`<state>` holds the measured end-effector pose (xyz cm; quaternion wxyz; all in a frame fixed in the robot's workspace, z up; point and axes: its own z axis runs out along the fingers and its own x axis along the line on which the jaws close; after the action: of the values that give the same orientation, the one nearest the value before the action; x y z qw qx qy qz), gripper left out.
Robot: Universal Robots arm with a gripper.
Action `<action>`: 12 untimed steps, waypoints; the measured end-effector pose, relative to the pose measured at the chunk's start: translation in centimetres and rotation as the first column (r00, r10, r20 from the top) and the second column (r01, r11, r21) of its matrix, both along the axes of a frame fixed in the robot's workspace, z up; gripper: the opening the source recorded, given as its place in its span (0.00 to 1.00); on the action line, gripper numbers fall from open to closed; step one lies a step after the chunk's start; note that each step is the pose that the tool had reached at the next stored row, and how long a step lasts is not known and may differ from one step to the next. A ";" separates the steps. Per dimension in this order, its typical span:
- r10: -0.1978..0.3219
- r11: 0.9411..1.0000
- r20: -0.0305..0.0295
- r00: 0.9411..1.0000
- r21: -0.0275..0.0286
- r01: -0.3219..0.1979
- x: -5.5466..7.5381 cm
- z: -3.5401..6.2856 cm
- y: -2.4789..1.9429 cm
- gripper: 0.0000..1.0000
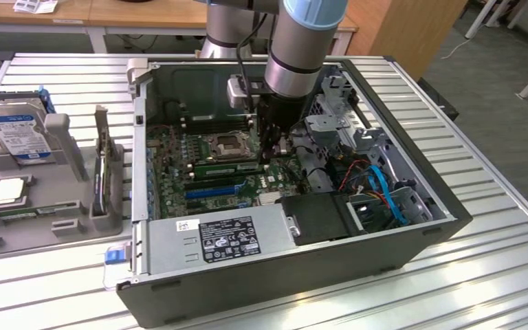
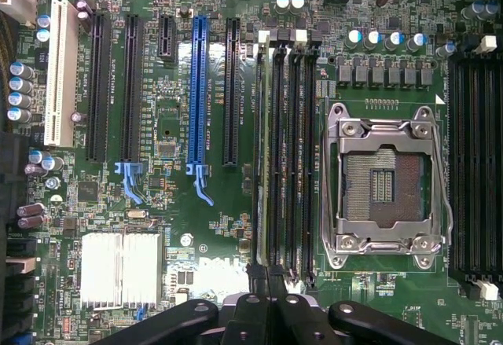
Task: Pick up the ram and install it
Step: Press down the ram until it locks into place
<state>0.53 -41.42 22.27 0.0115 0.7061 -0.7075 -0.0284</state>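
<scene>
The open black computer case (image 1: pixel 337 268) lies on its side on the slatted metal table (image 1: pixel 484 275), exposing the green motherboard (image 2: pixel 181 101) from above. Beside the silver CPU socket (image 2: pixel 385 180), the thin green ram (image 2: pixel 260 148) stands edge-on in a black slot, with the hand (image 2: pixel 267 278) pressed together upon its end, seemingly seating it.

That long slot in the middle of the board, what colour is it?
Bright blue. The long slot shows best in the wrist view, among black slots.

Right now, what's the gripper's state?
Gripper: jaws shut, tips at one end of the ram; they do not grip it.
</scene>
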 end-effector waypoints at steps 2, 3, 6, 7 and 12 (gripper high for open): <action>0.000 1.000 0.000 1.000 0.000 0.000 0.0 0.00 0.00 0.10; 0.000 1.000 0.000 1.000 0.000 0.000 0.0 0.00 0.00 0.10; 0.000 1.000 0.000 1.000 0.000 0.000 0.0 -0.01 0.00 0.10; 0.000 1.000 0.000 1.000 0.000 0.000 0.0 -0.02 0.00 0.10; 0.000 1.000 0.000 1.000 0.000 0.000 0.0 -0.06 0.00 0.10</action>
<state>0.53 -41.42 22.20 0.0115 0.7061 -0.7075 -0.0285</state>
